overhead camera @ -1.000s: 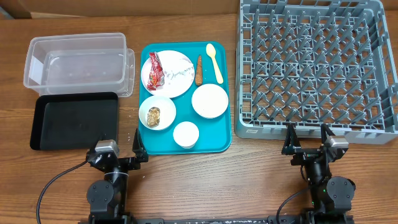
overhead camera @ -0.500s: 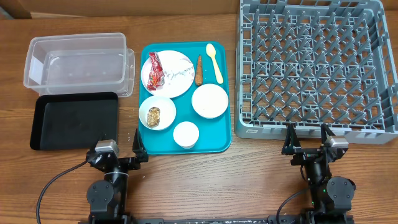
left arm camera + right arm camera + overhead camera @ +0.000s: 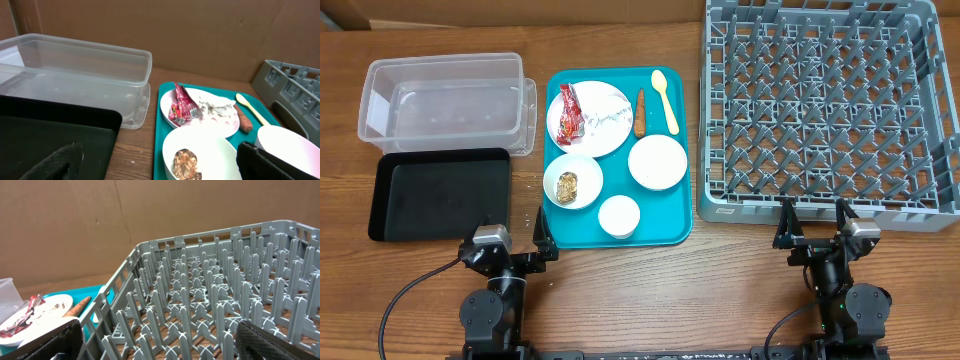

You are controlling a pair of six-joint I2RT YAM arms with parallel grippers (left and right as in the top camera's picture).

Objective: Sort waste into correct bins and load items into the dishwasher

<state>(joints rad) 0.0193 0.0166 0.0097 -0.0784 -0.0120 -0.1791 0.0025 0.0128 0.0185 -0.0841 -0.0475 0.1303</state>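
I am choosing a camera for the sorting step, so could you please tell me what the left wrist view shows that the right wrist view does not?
Only the left wrist view shows the black tray, the bowl holding the brown food lump, and the yellow spoon. Only the right wrist view shows the peg grid of the dish rack; the left wrist view catches just a corner of it. Both share the clear tub, the plate, the red wrapper, the carrot piece and the teal serving tray.
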